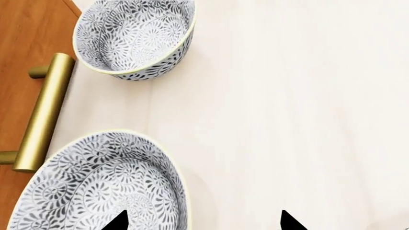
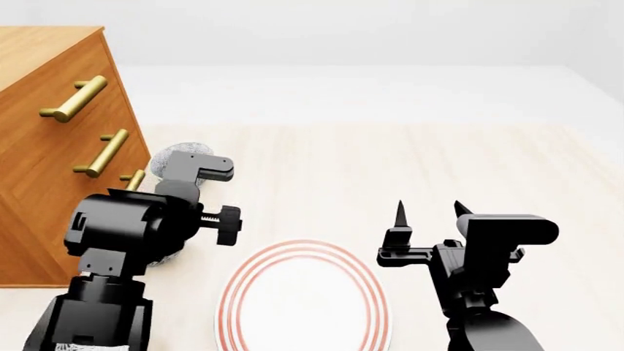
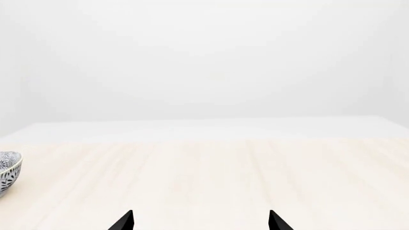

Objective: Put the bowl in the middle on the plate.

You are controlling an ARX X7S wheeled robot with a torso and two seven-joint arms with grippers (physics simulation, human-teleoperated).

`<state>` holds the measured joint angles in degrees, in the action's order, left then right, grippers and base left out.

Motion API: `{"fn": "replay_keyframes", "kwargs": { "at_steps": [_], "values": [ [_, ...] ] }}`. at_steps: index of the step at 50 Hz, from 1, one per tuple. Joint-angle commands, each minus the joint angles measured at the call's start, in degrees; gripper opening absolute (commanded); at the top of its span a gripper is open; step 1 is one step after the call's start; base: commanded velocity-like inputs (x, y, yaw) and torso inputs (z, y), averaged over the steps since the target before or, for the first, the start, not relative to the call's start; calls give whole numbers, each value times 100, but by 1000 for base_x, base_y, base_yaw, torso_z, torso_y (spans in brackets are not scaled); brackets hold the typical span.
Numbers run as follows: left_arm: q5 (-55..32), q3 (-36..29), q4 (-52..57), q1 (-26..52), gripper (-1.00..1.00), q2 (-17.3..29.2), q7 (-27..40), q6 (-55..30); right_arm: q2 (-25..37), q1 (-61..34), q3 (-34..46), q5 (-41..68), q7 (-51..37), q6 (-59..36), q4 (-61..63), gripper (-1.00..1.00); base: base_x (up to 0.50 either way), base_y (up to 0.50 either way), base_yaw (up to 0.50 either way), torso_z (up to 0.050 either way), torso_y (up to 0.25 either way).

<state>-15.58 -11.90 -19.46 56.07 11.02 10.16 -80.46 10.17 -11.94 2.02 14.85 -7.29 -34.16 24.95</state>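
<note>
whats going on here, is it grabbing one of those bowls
Not yet. The left gripper hangs open over a speckled bowl beside the wooden drawer unit, with one fingertip above its inside and nothing gripped. Another bowl sits further along. The right gripper is open and idle. The red-ringed plate lies on the table between the arms, with nothing on it.

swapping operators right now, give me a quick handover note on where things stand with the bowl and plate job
Left gripper: open, empty, hovering over the near bowl; only its fingertips show in the wrist view.
Right gripper: open, empty, raised beside the plate.
Bowls: two show in the left wrist view along the wooden drawer unit, the other bowl further on. A third is not clearly visible, so confirm which one is the middle.
Plate: on the table between the arms, bare.
Done: approach only. Left: grasp, lift, set on plate.
</note>
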Motion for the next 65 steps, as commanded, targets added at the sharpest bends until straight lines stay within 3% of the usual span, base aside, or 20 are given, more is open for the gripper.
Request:
{"fn": "replay_keyframes", "kwargs": {
  "at_steps": [1,17,27,34,35,55,65],
  "values": [
    [193,-182,-1074,164,100,-44,44,614,7,6,23,36,-24,90,-123,100,0,0,0,0,0],
    [485,-493,-2995,716,100,-248,-23,1785,40,7,51,97,-62,143,-164,100,0,0,0,0,0],
    [732,-763,-5321,1352,100,-581,-258,3110,77,34,41,140,-103,152,-105,100,0,0,0,0,0],
    [773,-734,-5530,1324,100,-608,-282,3181,89,49,45,165,-122,189,-116,100,0,0,0,0,0],
    [761,-698,-5534,1323,-100,-607,-273,3144,91,48,42,169,-128,189,-110,100,0,0,0,0,0],
    [1052,-741,-5301,1174,-100,-640,-367,3199,140,61,34,243,-205,230,-59,100,0,0,0,0,0],
    [973,-943,-1321,70,-100,-127,-440,1415,150,100,-10,287,-238,320,-70,100,0,0,0,0,0]
  ]
}}
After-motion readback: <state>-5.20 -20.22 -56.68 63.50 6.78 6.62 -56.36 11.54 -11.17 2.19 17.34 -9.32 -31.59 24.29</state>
